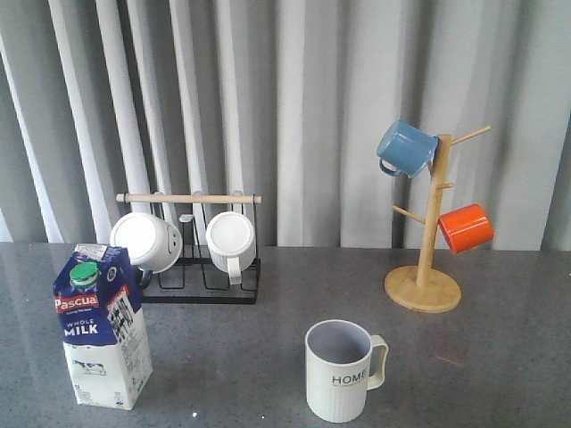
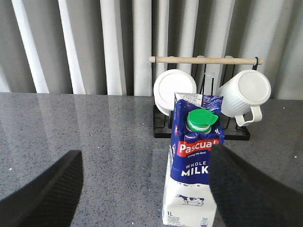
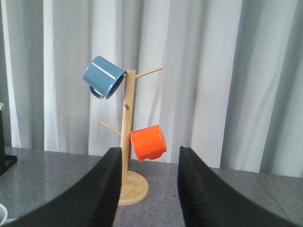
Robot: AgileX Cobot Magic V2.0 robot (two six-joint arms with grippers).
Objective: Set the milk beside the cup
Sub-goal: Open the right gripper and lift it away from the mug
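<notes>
Presently, notes by item:

Milk carton (image 1: pixel 100 326): upright on the grey speckled table (image 1: pixel 223 357), front-left in the front view; blue top, white base, green cap (image 2: pixel 200 120), "WHOLE MILK" facing the camera.

HOME mug (image 1: pixel 342 370): upright at front centre, handle toward the robot's right, well apart from the carton.

Left gripper (image 2: pixel 142 189): spread wide, holding nothing; one dark finger (image 2: pixel 45 198) on the far side of bare table from the carton, the other finger (image 2: pixel 251 189) overlapping the carton's edge in the wrist view; cannot tell whether it touches.

Right gripper (image 3: pixel 147 189): fingers parted by a moderate gap, nothing between them.

Black wire rack (image 1: pixel 201 267): behind the carton, wooden bar on top, two white mugs (image 1: pixel 187 241) resting sideways in it.

Wooden mug tree (image 1: pixel 426 259): back right, a blue mug (image 1: pixel 406 149) on an upper peg, an orange mug (image 1: pixel 466 227) on a lower one.

Backdrop: grey curtain (image 1: pixel 312 89).
</notes>
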